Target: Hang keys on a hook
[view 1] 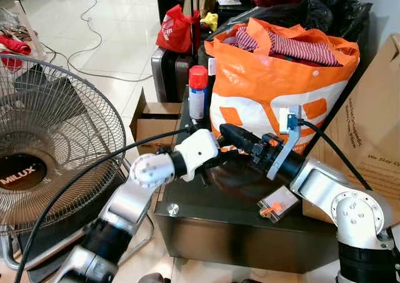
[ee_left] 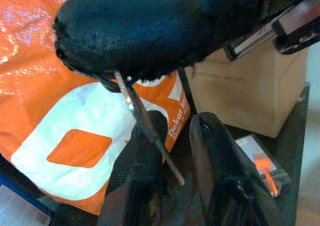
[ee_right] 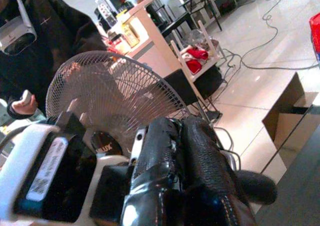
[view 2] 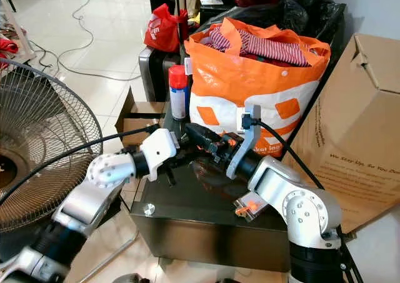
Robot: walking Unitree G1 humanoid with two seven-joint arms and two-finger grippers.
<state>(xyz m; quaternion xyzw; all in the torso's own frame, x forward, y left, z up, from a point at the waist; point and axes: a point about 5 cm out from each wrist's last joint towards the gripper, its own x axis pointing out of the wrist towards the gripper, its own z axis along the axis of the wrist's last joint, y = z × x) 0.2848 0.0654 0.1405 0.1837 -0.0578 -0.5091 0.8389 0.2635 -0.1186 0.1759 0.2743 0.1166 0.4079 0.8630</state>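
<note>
Black right claw (view 1: 226, 133) clenched on thin metal key piece (ee_left: 145, 123); left claw (ee_left: 185, 151) released, straddling it. Handover step; next, left must close.

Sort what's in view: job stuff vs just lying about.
Job: right gripper; thin metal piece hanging from it, possibly the keys; left gripper, open beside it.
Lying about: orange bag, spray can, fan, cardboard box.
</note>
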